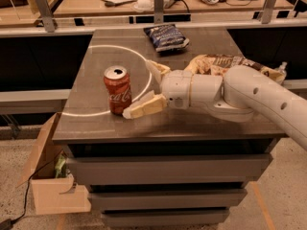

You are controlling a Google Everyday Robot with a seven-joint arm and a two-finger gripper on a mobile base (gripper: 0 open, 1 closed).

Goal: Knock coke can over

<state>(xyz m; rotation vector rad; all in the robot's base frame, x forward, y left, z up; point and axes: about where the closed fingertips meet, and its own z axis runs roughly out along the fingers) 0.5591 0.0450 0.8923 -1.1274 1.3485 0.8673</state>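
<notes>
The coke can [117, 89] stands upright on the grey cabinet top [96, 123], left of the middle, with its silver top showing. My gripper [143, 87] reaches in from the right on a white arm and is open. Its near finger [144, 108] lies low with its tip right beside the can's base. Its far finger [157, 71] sits behind and to the right of the can. The can is at the mouth of the open fingers. I cannot tell whether the near tip touches the can.
A dark blue snack bag [166, 36] lies at the back of the top. A brown-and-yellow chip bag [225, 63] lies behind my arm on the right. A cardboard box [53, 176] stands on the floor at the left. A desk with papers runs behind.
</notes>
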